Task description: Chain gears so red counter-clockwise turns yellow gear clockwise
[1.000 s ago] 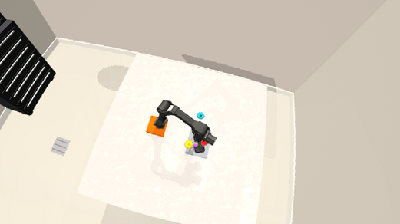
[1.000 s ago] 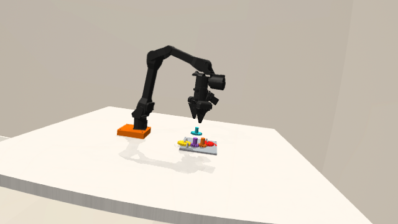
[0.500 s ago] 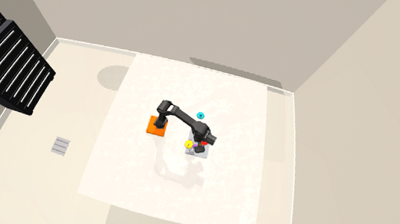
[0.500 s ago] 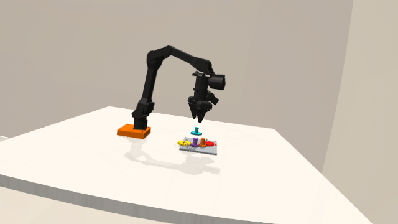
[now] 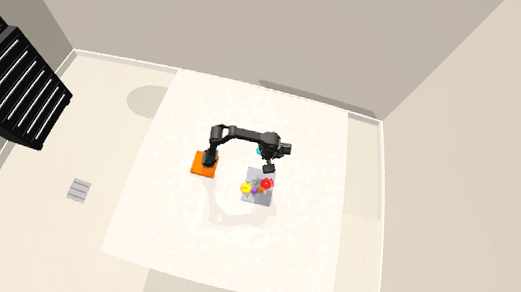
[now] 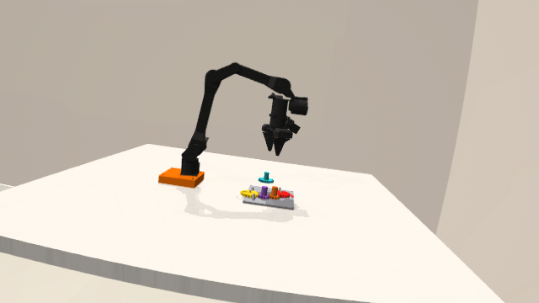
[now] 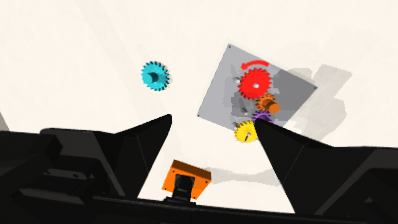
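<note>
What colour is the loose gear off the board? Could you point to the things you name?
Cyan [image 5: 259, 151] [image 6: 266, 180] [image 7: 155, 76]; the wrist view shows it best.

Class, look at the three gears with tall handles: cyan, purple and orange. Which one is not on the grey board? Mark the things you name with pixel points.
The cyan gear [image 5: 259, 151] [image 6: 266, 180] [image 7: 155, 76]. It stands on the table, apart from the board, whereas the other two are on it, between the red and yellow gears.

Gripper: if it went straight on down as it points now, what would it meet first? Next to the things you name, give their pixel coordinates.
Probably the table top [image 5: 228, 243] [image 6: 126, 219] [image 7: 185, 95], between the cyan gear [image 5: 259, 151] [image 6: 266, 180] [image 7: 155, 76] and the grey board [image 5: 264, 200] [image 6: 267, 205] [image 7: 215, 95]. Depth is unclear, so the board's edge could come first.
</note>
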Robot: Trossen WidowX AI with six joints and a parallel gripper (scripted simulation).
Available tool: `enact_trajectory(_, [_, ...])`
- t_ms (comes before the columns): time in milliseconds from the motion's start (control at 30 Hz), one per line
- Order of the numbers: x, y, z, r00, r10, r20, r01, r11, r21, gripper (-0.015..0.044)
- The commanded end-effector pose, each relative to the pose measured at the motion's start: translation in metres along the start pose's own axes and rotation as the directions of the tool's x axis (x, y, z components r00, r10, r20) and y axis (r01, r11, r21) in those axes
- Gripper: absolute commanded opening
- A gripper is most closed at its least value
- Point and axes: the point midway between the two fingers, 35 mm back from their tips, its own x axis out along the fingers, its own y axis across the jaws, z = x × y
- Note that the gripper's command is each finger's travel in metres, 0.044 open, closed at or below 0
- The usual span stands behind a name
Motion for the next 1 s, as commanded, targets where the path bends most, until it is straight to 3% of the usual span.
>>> enact_trajectory(0, [-0.007,0.049,0.009,1.0,0.01,0.003,-0.01,1.0,0.004,0.044])
enact_trajectory(400, [-0.028,0.217,-0.024,1.0,0.026,-0.003,-0.026,1.0,0.004,0.044])
enact_trajectory(967, [-0.029,0.22,-0.025,1.0,0.026,-0.003,-0.026,1.0,0.004,0.044])
